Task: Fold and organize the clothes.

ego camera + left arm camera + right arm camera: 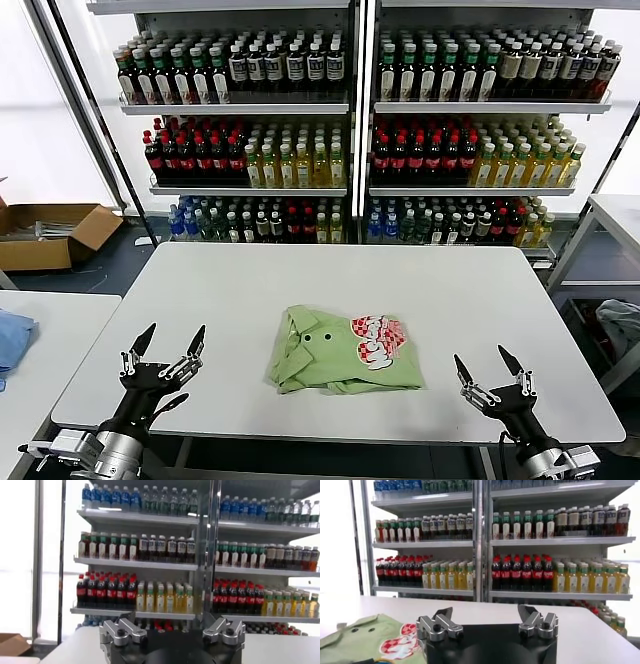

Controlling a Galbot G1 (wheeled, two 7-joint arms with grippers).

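Light-green shirt lies bunched on the white table near the front edge, roughly midway between the arms, long axis running left to right, collar end toward the left. Left gripper and right gripper both hover at the near corners, fingers spread wide, holding nothing. The right one looks clearly nearer; each would reach inward for its own end.

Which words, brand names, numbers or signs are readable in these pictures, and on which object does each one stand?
No text can be read in any view.
Shirt: the red-and-white checkered print shows no readable words.
Bottles on the shelves: labels too small and blurred to read.
Cardboard box: no visible marking.
Left pincer and right pincer: no lettering visible.
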